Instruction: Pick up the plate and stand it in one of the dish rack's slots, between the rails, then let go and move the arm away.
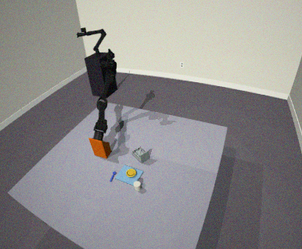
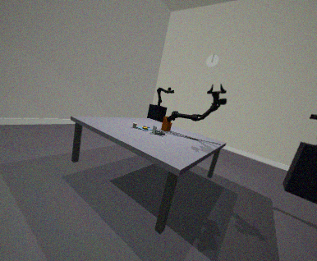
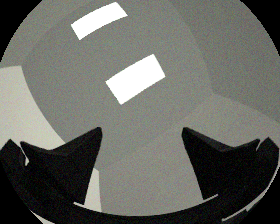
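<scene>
Near the middle of the tabletop (image 1: 173, 211) (image 2: 128, 136), as the top view shows it, one yellow plate (image 1: 131, 172) (image 2: 145, 127), lying flat on a blue cloth (image 1: 122, 177). Item: one grey dish rack (image 1: 141, 155) (image 2: 154, 130), apart from the plate, on the side toward the tabletop's upper edge; no plate in its slots. Item: one pale cup (image 1: 137, 185) (image 2: 135, 125), upright, by the cloth's lower corner; whether they touch, cannot be told. Item: one blue spoon (image 1: 113, 176), beside the cloth, on the side of the tabletop's left corner. Item: one orange block (image 1: 99, 148) (image 2: 166, 124), near the left edge, at the foot of the black arm (image 1: 102, 113) (image 2: 195, 117). The arm reaches out past the upper-left corner. Item: one tool (image 1: 110, 53) (image 2: 217, 89) (image 3: 143, 132), raised well above the tabletop, fingers upward, nearly fully open, holding nothing.
</scene>
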`<state>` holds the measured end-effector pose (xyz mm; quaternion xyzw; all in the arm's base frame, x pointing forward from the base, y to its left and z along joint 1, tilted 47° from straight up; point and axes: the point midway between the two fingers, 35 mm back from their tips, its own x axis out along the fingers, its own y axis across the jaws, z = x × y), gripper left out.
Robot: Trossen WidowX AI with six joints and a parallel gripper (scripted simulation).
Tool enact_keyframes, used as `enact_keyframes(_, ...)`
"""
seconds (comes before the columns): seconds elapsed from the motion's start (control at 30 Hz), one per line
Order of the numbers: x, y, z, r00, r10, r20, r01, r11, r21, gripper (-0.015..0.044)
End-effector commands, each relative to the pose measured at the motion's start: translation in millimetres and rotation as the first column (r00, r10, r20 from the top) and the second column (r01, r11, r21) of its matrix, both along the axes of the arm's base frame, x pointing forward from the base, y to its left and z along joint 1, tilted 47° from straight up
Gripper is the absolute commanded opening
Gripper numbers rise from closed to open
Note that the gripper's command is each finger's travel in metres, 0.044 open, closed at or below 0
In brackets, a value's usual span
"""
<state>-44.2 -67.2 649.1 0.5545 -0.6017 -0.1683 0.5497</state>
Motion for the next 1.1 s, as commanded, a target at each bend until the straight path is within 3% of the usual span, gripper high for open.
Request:
enact_keyframes(0.0, 32.6, -18.5, -3.4, 0.995, 0.033, -0.093, -0.031, 0.999, 0.017, 0.0400)
enact_keyframes(0.1, 53.0, -30.1, -7.7, 0.983, 0.037, -0.181, -0.032, 0.999, 0.029, 0.0400)
enact_keyframes(0.33, 80.5, -37.0, -19.6, 0.964, 0.140, -0.225, -0.126, 0.989, 0.073, 0.0400)
enact_keyframes(0.77, 147.9, -83.8, -57.1, 0.824, 0.118, -0.554, -0.056, 0.990, 0.128, 0.0400)
enact_keyframes(1.07, 193.5, -115.0, -94.6, 0.705, 0.152, -0.692, -0.038, 0.984, 0.176, 0.0400)
